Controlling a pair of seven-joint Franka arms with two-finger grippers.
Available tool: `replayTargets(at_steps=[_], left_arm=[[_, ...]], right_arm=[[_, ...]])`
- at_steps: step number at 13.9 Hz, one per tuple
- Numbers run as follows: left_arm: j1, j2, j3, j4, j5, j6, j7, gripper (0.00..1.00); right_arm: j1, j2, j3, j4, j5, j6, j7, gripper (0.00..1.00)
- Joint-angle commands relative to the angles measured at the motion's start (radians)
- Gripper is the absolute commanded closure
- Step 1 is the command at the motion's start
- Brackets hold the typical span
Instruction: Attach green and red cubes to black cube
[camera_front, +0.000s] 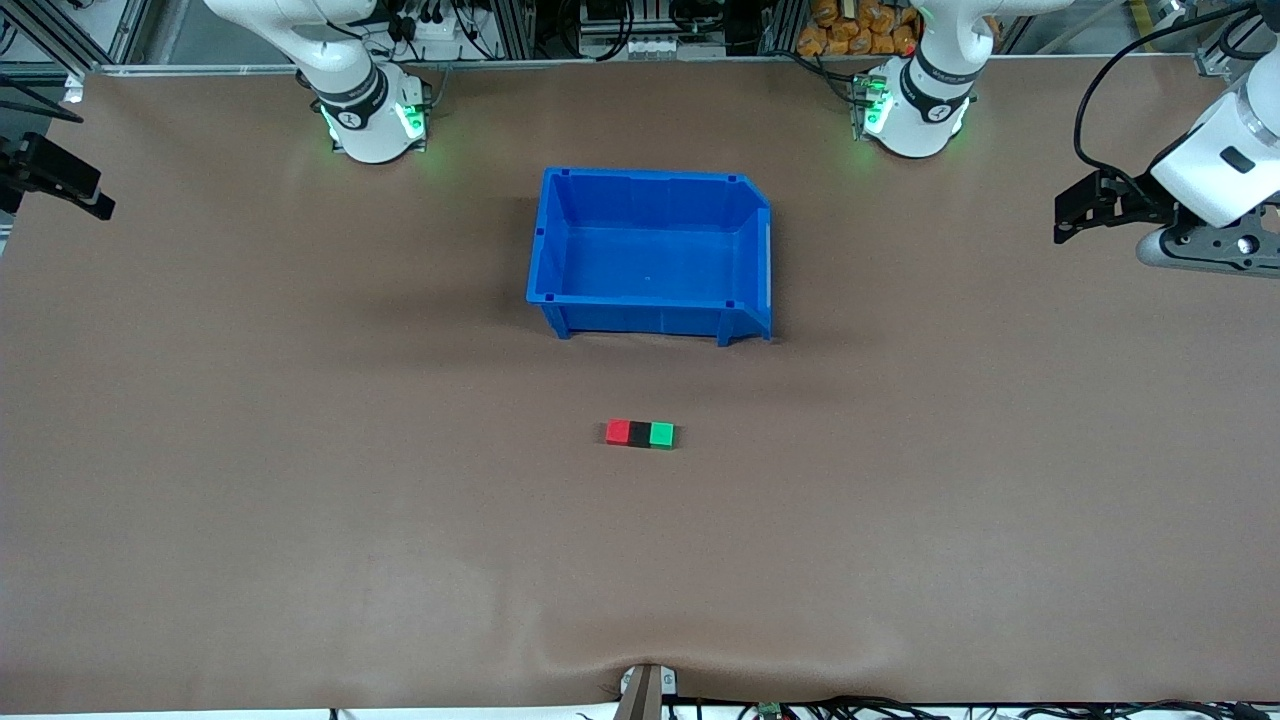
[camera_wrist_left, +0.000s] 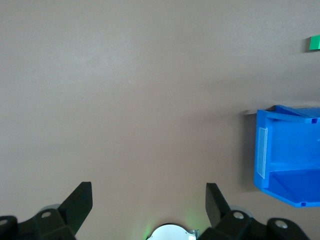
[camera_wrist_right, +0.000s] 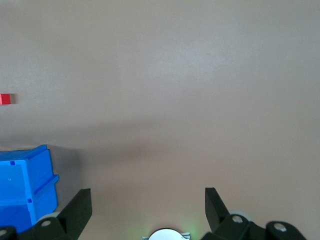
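Both pincers (camera_wrist_left: 148, 200) (camera_wrist_right: 148, 200) wide apart, raised

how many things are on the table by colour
red cube: 1
black cube: 1
green cube: 1
blue bin: 1
total: 4

no words, brands or numbers can be read anywhere. the blue bin (camera_wrist_left: 287, 165) carries a pale label, too blurred to read.
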Motion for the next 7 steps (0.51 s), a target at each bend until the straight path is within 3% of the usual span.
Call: replayTargets(at_steps=[1,7], left_arm=[[0.006,-0.015,-0.004,-0.015,-0.013,0.013,-0.002,0.0],[0.006,-0.015,-0.004,-0.015,-0.01,0.013,-0.002,0.0]], right_arm=[[-0.017,-0.03,0.014,-0.028,-0.011,0.005,-0.014,0.0],[-0.008,-0.028,0.011,-0.02,-0.011,-0.014,-0.014,0.0]])
